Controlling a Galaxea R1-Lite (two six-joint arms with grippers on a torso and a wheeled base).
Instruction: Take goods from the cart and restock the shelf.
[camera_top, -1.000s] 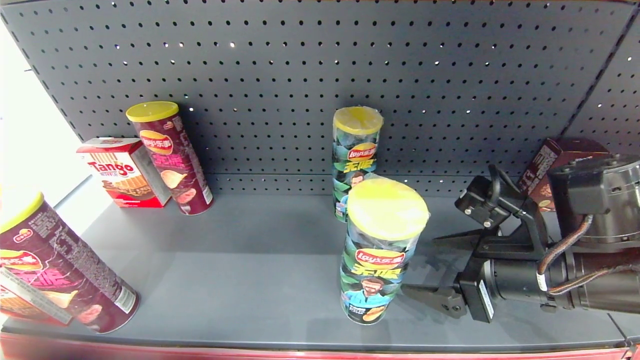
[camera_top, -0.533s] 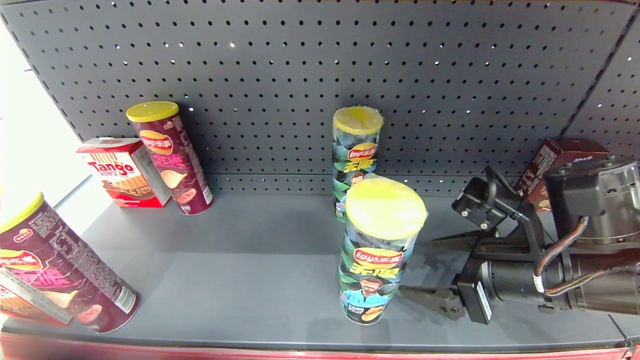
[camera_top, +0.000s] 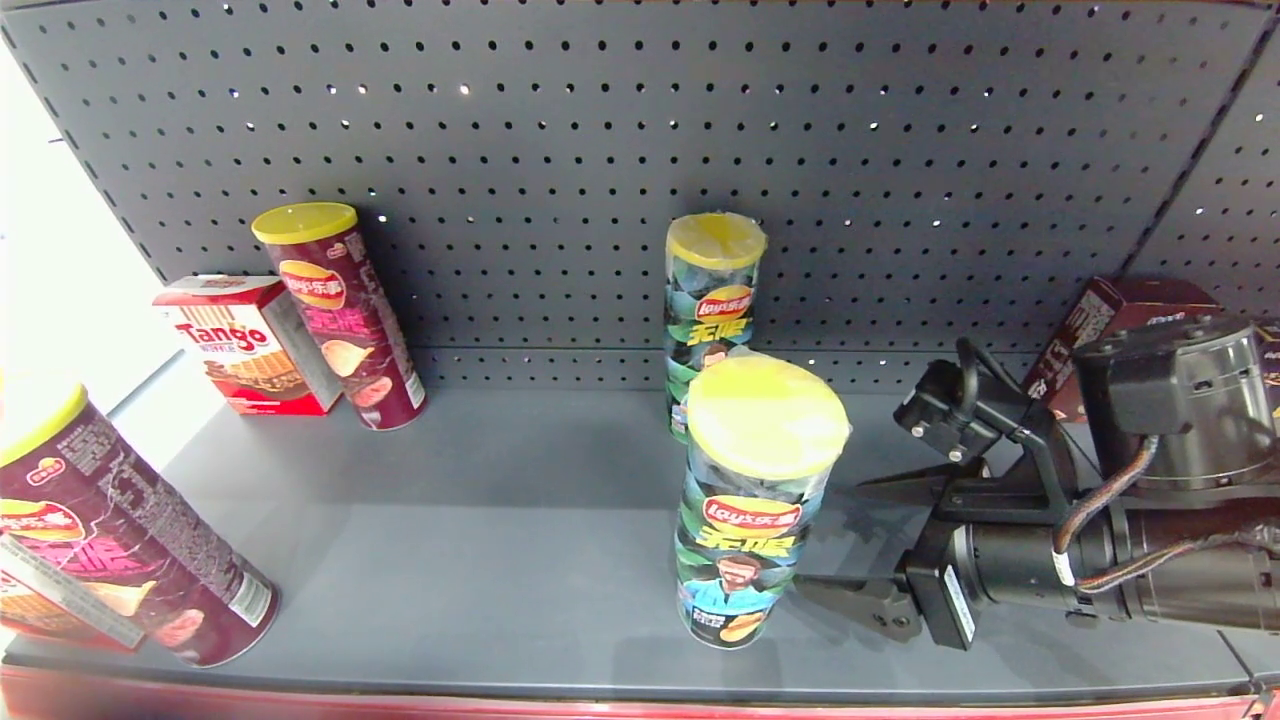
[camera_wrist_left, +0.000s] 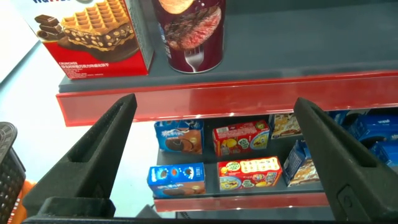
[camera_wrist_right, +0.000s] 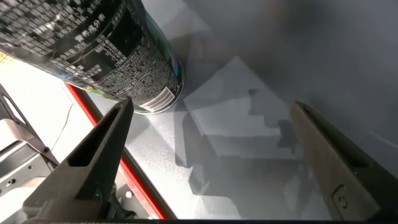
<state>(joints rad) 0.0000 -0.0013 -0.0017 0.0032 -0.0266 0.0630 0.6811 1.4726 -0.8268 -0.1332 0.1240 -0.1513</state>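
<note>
Right end effector (camera_top: 835, 536) edged left, half-hiding box (camera_top: 1095, 315).

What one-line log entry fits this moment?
right gripper open | front upright green cardboard chip can, yellow plastic lid, ungripped on grey metal shelf | left gripper open

Bright even light, white glare at the head view's left edge, soft shadows on the shelf (camera_top: 500, 560), bowed corners

R pincer (camera_top: 835, 537) edging left, can (camera_top: 745, 545) maybe nudged
</note>
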